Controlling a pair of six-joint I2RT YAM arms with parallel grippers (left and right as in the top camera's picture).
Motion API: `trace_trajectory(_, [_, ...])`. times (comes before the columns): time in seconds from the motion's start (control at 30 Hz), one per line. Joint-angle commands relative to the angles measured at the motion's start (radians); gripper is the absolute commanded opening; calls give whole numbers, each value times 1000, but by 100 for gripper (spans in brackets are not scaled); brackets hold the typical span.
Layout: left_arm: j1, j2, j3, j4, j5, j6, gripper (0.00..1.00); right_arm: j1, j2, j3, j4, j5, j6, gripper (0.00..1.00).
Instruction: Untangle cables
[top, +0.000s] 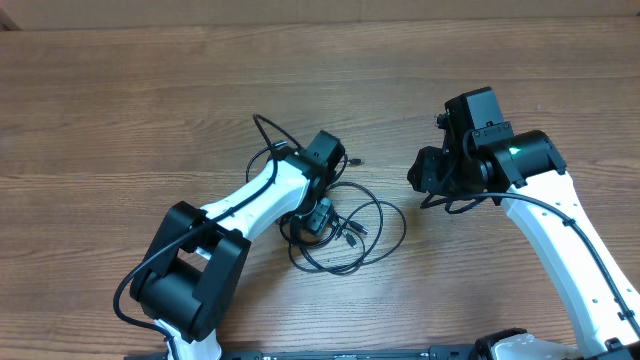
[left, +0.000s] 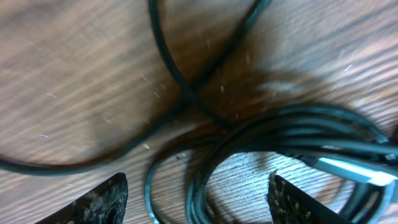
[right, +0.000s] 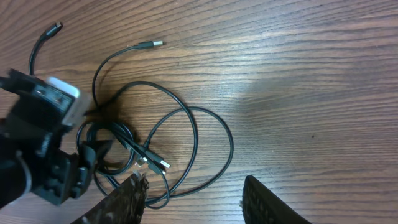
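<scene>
Thin black cables with small plug ends (top: 345, 225) lie in loose, overlapping loops on the brown wood-grain table (top: 120, 100). From overhead they sit a little toward 6 o'clock from the table's middle.

How many separate cords make up the tangle cannot be counted. From above, the white and black left arm (top: 255, 195) covers the loops at their 9 o'clock side. The left wrist view is blurred. It shows a bundle of dark strands (left: 298, 134) curving at 3 o'clock and one pale glint where a plug may be. In the right wrist view one free end with a silvery-tipped plug (right: 152, 43) reaches toward 12 o'clock. A darker end (right: 56, 26) curls at 10 o'clock, and two more plugs (right: 155, 163) lie inside the loops.

The left pincer (top: 316, 220) hangs directly over the tangle. Its jaws are spread wide, with the fingertips (left: 99, 199) cut off by the bottom edge. Cable strands lie on the wood between them, and nothing is pinched.

The right pincer (top: 420, 180) hovers well apart, at 3 o'clock from the cables. Its fingers (right: 267, 202), also cut off at the bottom edge, stand partly apart with bare table between them. The nearest loop passes just beside the finger at 7 o'clock.
</scene>
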Motion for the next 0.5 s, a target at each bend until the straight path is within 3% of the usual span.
trace_trajectory(0.0, [5,3,-53,30,24,8,71,-2,-11,-7,5,-4,7,48])
trace_trajectory(0.23, [5,3,-76,56,-7,8,66,-2,-11,-7,6,-4,7,48])
trace_trajectory(0.47, [3,3,-76,60,16,8,28,-2,-11,-7,5,-4,7,48])
